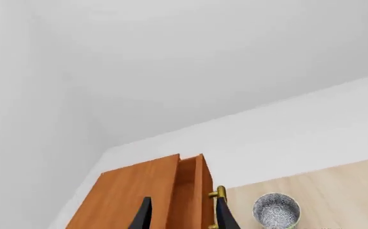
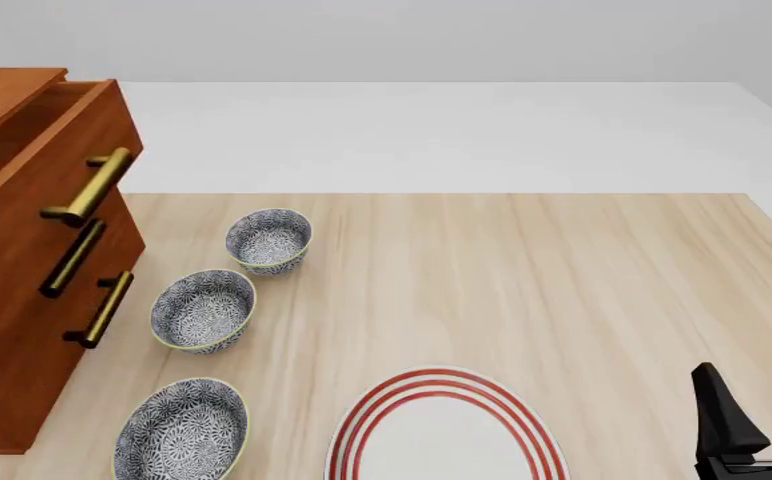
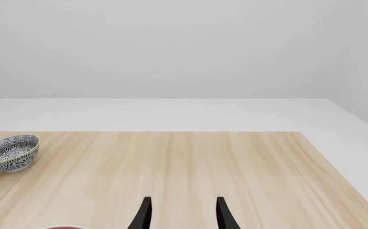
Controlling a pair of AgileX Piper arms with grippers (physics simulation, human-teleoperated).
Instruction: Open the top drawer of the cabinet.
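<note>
The cabinet (image 2: 13, 330) stands at the table's left edge. Its top drawer (image 2: 119, 125) is pulled out past the two lower drawers, and its brass handle (image 2: 87, 186) is free. My left gripper (image 1: 184, 217) is out of the front view. In the left wrist view it is open, with its fingers on either side of the top drawer's front panel (image 1: 193, 191), next to the brass handle (image 1: 218, 193) and the cabinet top (image 1: 133, 191). My right gripper (image 2: 760, 400) is open and empty at the near right, far from the cabinet; it also shows in the right wrist view (image 3: 184, 214).
Three patterned bowls stand in a row beside the cabinet: far (image 2: 269, 240), middle (image 2: 203, 310), near (image 2: 182, 430). A white plate with red rings (image 2: 446, 430) lies at the near middle. The lower drawers' handles (image 2: 73, 258) stick out towards the bowls.
</note>
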